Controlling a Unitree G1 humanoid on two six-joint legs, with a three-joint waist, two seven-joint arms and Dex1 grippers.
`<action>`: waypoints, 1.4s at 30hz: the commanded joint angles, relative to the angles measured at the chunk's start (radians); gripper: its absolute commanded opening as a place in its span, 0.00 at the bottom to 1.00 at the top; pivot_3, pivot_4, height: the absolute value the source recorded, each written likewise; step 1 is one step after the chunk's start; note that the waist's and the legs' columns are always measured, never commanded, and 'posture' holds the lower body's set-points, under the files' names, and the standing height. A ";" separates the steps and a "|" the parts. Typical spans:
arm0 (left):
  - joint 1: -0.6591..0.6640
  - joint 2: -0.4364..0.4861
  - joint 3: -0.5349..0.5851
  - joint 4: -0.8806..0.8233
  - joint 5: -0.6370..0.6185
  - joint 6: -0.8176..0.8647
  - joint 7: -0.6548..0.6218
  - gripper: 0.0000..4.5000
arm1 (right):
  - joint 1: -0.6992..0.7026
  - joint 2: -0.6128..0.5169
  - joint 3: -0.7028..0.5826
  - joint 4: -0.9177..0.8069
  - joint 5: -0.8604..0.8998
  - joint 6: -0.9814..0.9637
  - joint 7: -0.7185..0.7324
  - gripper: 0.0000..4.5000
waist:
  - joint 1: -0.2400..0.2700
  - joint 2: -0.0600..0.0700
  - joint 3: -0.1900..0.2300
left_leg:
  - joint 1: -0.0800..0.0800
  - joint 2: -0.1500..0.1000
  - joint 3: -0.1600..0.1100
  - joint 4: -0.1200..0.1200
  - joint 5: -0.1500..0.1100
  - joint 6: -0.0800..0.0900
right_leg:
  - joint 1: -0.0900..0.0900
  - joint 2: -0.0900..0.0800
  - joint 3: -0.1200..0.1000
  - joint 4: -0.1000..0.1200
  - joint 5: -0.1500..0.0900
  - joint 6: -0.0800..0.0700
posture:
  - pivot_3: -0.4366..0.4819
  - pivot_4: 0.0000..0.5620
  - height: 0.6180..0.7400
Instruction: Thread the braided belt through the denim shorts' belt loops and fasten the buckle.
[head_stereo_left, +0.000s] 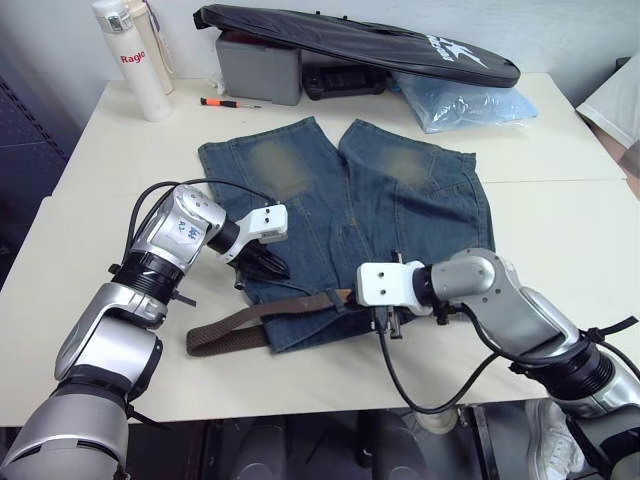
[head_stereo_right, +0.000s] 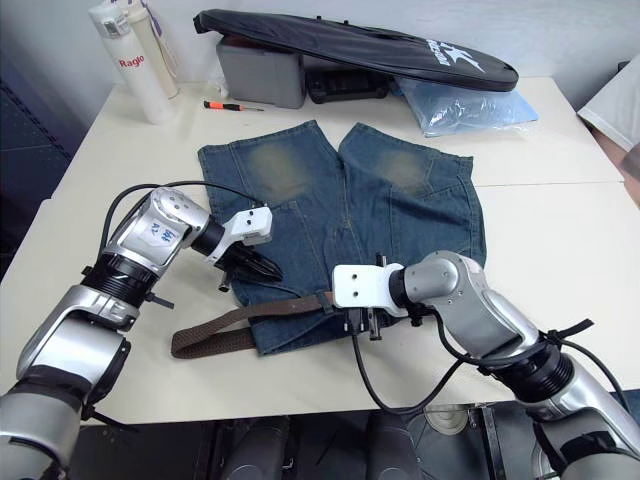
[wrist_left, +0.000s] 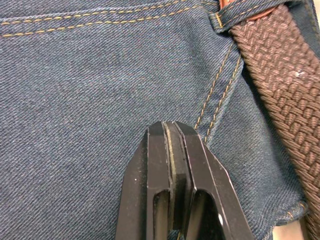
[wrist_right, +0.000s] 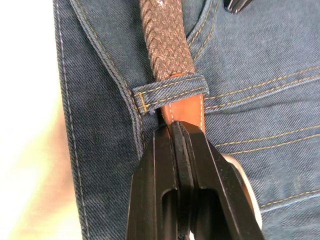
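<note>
A front belt loop (wrist_right: 170, 93) is threaded now, as you can see in the right wrist view: the braided belt (head_stereo_left: 250, 325) passes under that denim strip, its tan leather tip emerging on the near side. Your right gripper (wrist_right: 176, 131) has its fingers pressed together on that tan tip, just past the loop.

The denim shorts (head_stereo_left: 340, 215) lie flat on the cream table (head_stereo_left: 560, 240), waistband toward you, legs pointing away, with faded yellowish patches on both legs. The belt's dark brown woven length trails off the waistband to your left and rests on the table, bending back to the shorts in a slack loop. You cannot make out the buckle.

Your left gripper (wrist_left: 172, 131) rests tip-down on the denim near the waistband's left corner, fingers closed together with nothing between them. The belt runs just beside it, apart from the fingers.

At the far side of the table: a white bottle (head_stereo_left: 130, 60), a small orange-handled screwdriver (head_stereo_left: 228, 103), a grey box (head_stereo_left: 260, 68), a long black bag (head_stereo_left: 360, 42) lying across it, and a blue plastic bag (head_stereo_left: 460, 102).
</note>
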 joint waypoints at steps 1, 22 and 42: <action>0.035 -0.004 -0.031 0.023 0.064 -0.009 0.013 0.00 | -0.061 -0.032 -0.045 -0.012 -0.029 -0.084 0.029 0.00 | 0.000 0.000 0.000 | 0.000 0.000 0.000 0.000 0.000 0.000 | 0.000 0.000 0.000 0.000 0.000 0.000 | 0.48 0.27 1.00; 0.071 -0.019 -0.051 0.002 0.097 -0.036 -0.037 0.00 | 0.003 -0.329 -0.264 0.227 -0.106 -0.415 0.089 0.00 | 0.003 0.002 -0.001 | 0.000 0.000 0.001 0.000 0.000 0.000 | 0.000 -0.001 0.000 0.000 0.000 0.000 | 0.48 0.27 1.00; 0.062 -0.047 -0.051 0.053 0.130 -0.083 -0.061 0.00 | 0.068 -0.462 -0.396 0.366 -0.119 -0.521 0.115 0.00 | 0.003 0.010 -0.006 | 0.002 0.000 0.002 0.000 0.000 0.000 | 0.002 -0.001 0.001 -0.001 0.000 0.000 | 0.48 0.27 1.00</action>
